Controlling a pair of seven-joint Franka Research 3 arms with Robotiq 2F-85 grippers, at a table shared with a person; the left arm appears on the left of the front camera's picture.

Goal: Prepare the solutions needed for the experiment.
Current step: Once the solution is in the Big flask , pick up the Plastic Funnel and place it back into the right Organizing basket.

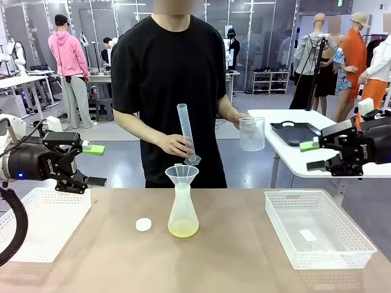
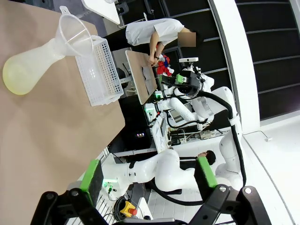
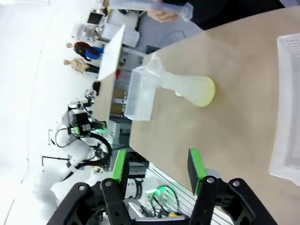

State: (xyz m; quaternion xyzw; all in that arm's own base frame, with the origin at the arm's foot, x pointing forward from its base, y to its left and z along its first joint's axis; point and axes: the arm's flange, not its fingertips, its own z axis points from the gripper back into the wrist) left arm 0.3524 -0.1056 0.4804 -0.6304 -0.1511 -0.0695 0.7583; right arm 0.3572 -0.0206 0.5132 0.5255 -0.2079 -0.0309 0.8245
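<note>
Filling the flask (image 1: 182, 207) seemed the step in hand: a person's hand (image 1: 174, 145) held a measuring tube (image 1: 185, 131) just above its funnel (image 1: 181, 174), yellowish solution (image 1: 182, 229) lying in the flask's bottom, mid-table. Both the left claw (image 1: 95, 165) and right claw (image 1: 311, 155) hung apart, empty; next probably called for waiting

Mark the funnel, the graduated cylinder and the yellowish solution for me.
funnel (image 1: 182, 174), front view, on its cone wall.
graduated cylinder (image 1: 183, 124), front view, on the upper tube.
yellowish solution (image 1: 183, 230), front view, on the middle of the thin layer.
</note>
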